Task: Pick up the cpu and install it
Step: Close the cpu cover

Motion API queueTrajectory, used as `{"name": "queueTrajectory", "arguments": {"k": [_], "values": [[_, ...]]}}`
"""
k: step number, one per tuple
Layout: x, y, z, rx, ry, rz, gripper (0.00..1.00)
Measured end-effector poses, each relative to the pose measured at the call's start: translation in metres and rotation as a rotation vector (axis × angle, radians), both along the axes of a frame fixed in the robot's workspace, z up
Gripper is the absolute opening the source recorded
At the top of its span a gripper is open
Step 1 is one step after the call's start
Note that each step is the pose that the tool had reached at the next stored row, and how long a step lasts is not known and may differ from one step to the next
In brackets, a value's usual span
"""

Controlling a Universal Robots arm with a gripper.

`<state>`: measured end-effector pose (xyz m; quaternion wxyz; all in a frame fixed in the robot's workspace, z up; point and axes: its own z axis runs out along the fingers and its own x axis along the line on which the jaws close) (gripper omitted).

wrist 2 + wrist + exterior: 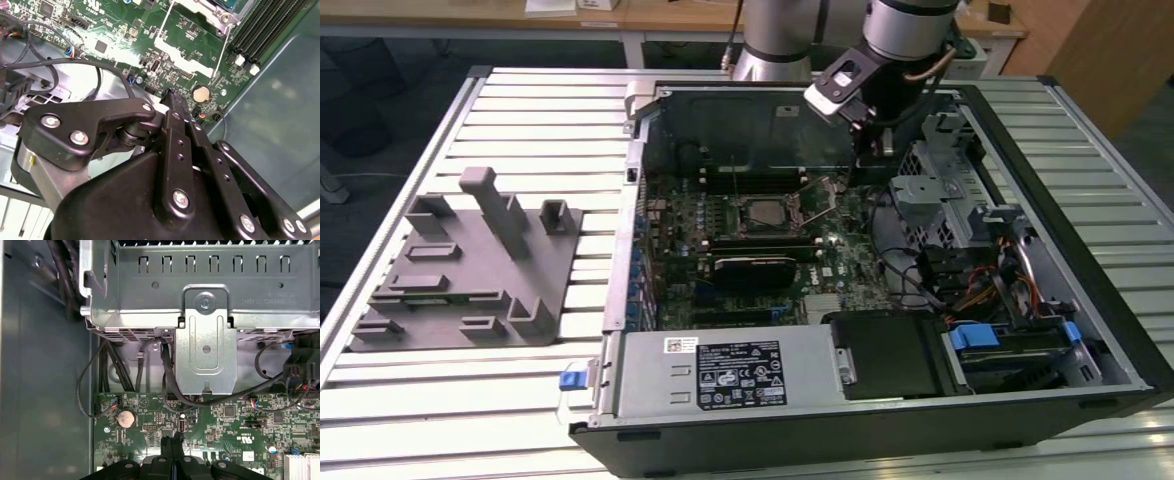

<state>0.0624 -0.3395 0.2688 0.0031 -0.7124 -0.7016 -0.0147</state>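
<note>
Gripper (pixel 172 441) (pixel 172 96) fingers are pressing flat together in both wrist views, gripping nothing. Their tips are hanging just over the motherboard (pixel 220 425), off to the exterior view's right of the socket frame (pixel 742 213) and near a coin cell battery (pixel 125 418). Inside the socket frame a pale square is showing; it is looking like the cpu (pixel 767 213), though I cannot tell for sure. Farther from the socket frame, a metal drive cage (pixel 205 315) is rising past the battery. Well away towards the exterior view's left, the grey plastic tray (pixel 467 275) is lying outside the computer case (pixel 854 440).
</note>
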Motion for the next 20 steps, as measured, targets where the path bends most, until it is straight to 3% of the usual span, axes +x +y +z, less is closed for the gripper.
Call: {"name": "queueTrajectory", "arguments": {"k": [20], "values": [[-0.0007, 0.0, -0.0106, -0.0001, 0.0, 0.0, 0.11]]}}
